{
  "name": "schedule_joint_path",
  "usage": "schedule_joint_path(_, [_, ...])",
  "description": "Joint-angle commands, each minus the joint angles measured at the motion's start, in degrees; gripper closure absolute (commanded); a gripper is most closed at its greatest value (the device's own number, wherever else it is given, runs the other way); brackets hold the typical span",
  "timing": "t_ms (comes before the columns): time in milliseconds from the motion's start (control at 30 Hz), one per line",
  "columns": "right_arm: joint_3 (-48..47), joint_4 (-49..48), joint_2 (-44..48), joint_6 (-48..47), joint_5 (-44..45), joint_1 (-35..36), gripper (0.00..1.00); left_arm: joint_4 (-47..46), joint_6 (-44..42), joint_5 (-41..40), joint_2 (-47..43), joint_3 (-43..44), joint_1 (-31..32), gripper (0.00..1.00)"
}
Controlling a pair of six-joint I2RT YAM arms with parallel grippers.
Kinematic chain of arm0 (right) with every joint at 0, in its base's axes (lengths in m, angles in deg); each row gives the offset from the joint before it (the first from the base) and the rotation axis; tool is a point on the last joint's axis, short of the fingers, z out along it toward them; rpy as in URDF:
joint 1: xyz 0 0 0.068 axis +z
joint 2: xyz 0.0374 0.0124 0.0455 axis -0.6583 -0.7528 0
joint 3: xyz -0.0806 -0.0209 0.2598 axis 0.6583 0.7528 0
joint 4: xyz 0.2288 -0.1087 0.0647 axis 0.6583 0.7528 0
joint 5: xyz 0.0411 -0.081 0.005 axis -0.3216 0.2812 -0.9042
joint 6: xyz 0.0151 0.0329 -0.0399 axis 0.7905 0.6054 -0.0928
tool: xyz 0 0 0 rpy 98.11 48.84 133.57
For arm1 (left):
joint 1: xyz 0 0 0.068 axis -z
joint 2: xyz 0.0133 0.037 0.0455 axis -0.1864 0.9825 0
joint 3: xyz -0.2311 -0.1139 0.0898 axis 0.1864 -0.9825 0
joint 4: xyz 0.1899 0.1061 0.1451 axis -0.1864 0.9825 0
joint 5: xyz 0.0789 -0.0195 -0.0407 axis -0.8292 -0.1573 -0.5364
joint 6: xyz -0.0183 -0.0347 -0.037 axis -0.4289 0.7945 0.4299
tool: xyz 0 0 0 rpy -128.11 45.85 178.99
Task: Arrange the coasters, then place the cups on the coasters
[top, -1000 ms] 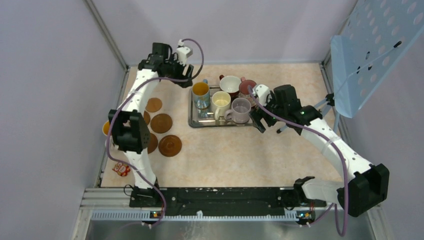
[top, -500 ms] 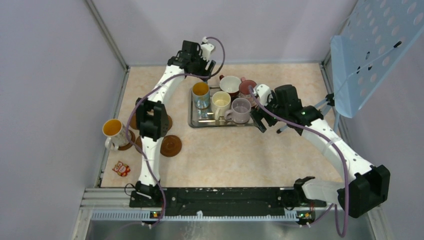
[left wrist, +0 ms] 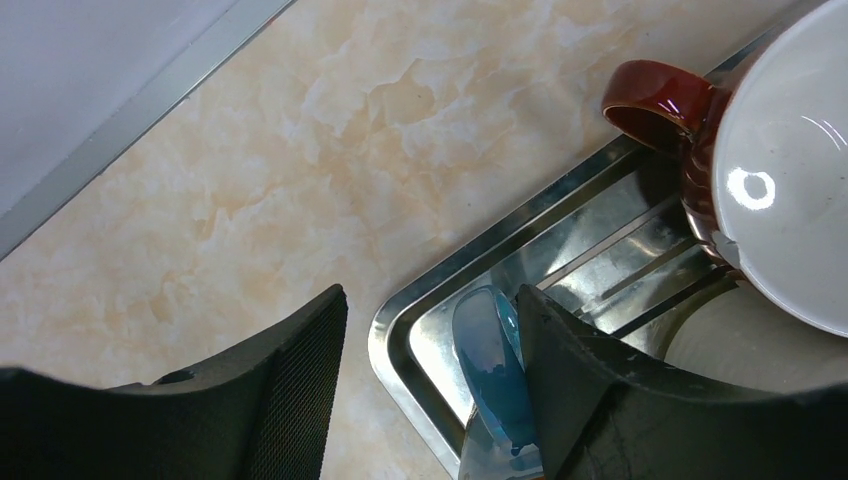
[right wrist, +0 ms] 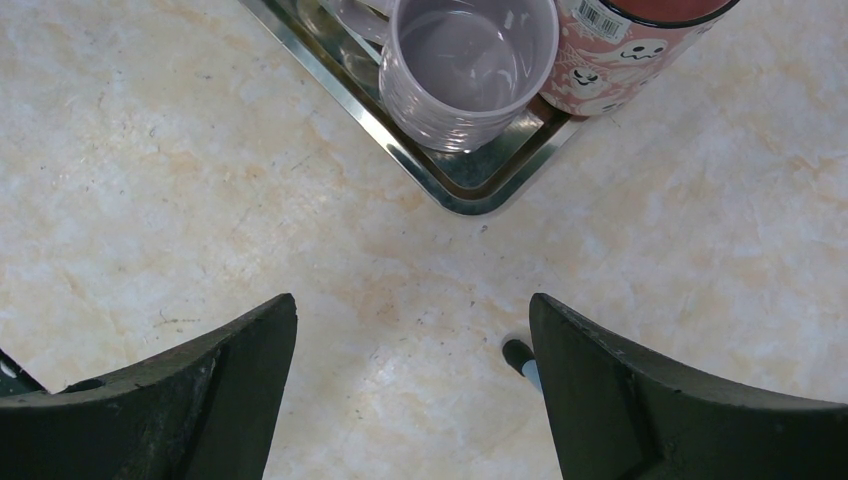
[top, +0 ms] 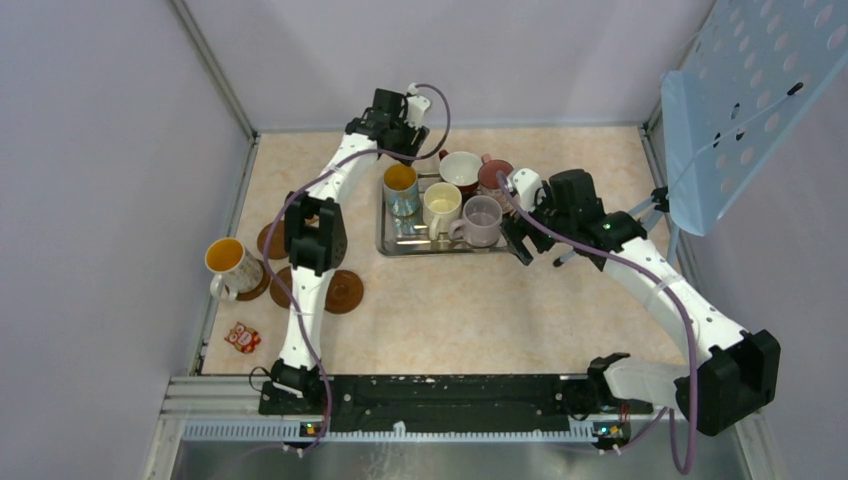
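swung across from the coasters [top: 343,291], the left gripper [left wrist: 430,330] is now held over the far left corner of the tray [left wrist: 392,340]. a marbled beige table [right wrist: 150,150] is walled in pale grey. nearer, the right gripper [right wrist: 415,310] is held wide open, empty, short of the lilac mug [right wrist: 465,65]. farther, the handle [left wrist: 490,370] of the upright blue mug [top: 402,190], turned to the back wall, is straddled by parted left jaws, ungripped.

Open end effector [left wrist: 430,388] straddles a blue mug handle [left wrist: 487,362] at the tray [left wrist: 470,262] corner — red mug [left wrist: 778,190] to its right.
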Motion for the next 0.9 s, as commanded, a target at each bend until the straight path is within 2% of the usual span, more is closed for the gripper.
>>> schedule_joint_path(0, [-1.12,-1.43,1.12,-0.57,-0.14,-0.32,0.15,-0.28,0.07,-2.24,-1.9,0.27,-1.31,0.32])
schedule_joint_path(200, [-0.58,-1.57,1.54,-0.64,-0.16,-0.29,0.15,0.66,0.19,-2.31,-4.65,-3.15,-1.41,0.34])
schedule_joint_path(467, [0.33,-1.56,2.45,-0.75,0.02,-0.31,0.15,3.79,1.35,-3.6,-6.29,-5.06,-1.57,0.42])
schedule_joint_path(867, [1.24,-1.38,3.5,-1.37,0.46,-0.29,0.15,7.07,9.91,2.75,-11.25,-12.89,-1.54,0.43])
